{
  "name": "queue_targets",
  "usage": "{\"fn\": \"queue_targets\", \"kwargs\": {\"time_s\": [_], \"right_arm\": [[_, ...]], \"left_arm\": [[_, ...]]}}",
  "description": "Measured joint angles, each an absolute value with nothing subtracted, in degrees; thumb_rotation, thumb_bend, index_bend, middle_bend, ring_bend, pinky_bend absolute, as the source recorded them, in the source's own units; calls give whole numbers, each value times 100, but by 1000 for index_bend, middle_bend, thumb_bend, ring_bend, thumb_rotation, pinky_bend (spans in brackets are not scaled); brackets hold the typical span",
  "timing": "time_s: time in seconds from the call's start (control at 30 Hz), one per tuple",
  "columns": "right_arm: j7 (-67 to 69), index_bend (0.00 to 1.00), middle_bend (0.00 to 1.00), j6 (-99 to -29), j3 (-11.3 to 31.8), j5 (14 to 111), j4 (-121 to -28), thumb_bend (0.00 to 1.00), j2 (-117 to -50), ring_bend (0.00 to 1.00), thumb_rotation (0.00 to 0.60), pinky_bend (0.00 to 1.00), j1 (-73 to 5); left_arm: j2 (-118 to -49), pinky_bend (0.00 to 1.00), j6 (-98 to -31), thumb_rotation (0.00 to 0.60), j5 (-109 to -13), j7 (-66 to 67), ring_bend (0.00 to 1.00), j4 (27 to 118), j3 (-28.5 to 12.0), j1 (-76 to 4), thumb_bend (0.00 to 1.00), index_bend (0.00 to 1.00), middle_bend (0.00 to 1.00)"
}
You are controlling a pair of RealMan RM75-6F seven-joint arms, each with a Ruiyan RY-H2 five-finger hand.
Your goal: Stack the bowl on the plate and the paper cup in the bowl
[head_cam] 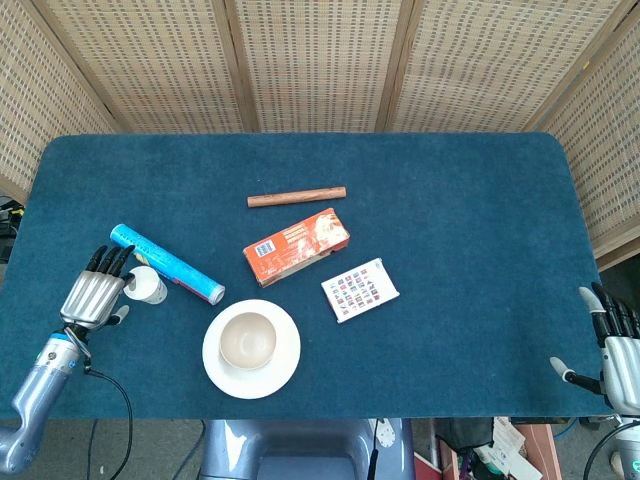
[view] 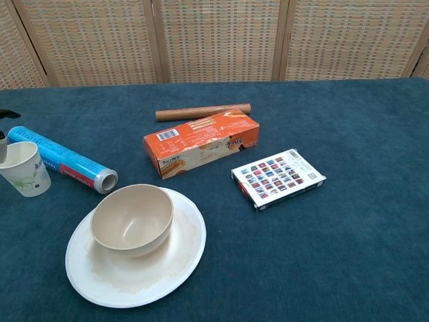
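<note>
A beige bowl [head_cam: 248, 340] [view: 132, 219] sits upright on the white plate [head_cam: 288, 356] [view: 181, 258] near the table's front edge. The white paper cup [head_cam: 147, 286] [view: 25, 169] stands upright left of the plate, against a blue foil roll. My left hand [head_cam: 95, 292] is just left of the cup, fingers spread and reaching to its rim, holding nothing; only a fingertip shows at the chest view's left edge. My right hand [head_cam: 614, 345] hangs open off the table's front right corner.
A blue foil roll [head_cam: 166, 264] [view: 64, 159] lies behind the cup. An orange box [head_cam: 296, 245] [view: 201, 141], a brown stick [head_cam: 296, 196] [view: 202, 112] and a patterned card box [head_cam: 360, 289] [view: 278, 177] lie mid-table. Woven screens stand behind the table.
</note>
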State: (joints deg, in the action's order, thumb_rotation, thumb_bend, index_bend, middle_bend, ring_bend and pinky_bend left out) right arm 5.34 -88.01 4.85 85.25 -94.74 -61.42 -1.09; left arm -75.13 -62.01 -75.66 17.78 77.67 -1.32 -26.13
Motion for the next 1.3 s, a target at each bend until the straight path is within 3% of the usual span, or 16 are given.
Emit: {"fn": "queue_targets", "kwargs": {"time_s": [0.3, 0.83, 1.3], "right_arm": [[529, 0, 0, -8800, 485, 8527, -9470, 145, -6147, 0, 600, 0, -111], [533, 0, 0, -8821, 487, 8530, -9469, 145, -6147, 0, 600, 0, -103], [537, 0, 0, -8817, 485, 8530, -9480, 145, -6138, 0, 600, 0, -102]], "left_arm": [[-7740, 8, -6101, 600, -7491, 1825, 0, 7493, -206, -2680, 386, 519, 11], [-7935, 28, -6131, 600, -7594, 1811, 0, 7337, -238, -2736, 408, 620, 37], [-7542, 31, -6375, 600, -7891, 1823, 0, 8142, -264, -2750, 408, 621, 40]]}}
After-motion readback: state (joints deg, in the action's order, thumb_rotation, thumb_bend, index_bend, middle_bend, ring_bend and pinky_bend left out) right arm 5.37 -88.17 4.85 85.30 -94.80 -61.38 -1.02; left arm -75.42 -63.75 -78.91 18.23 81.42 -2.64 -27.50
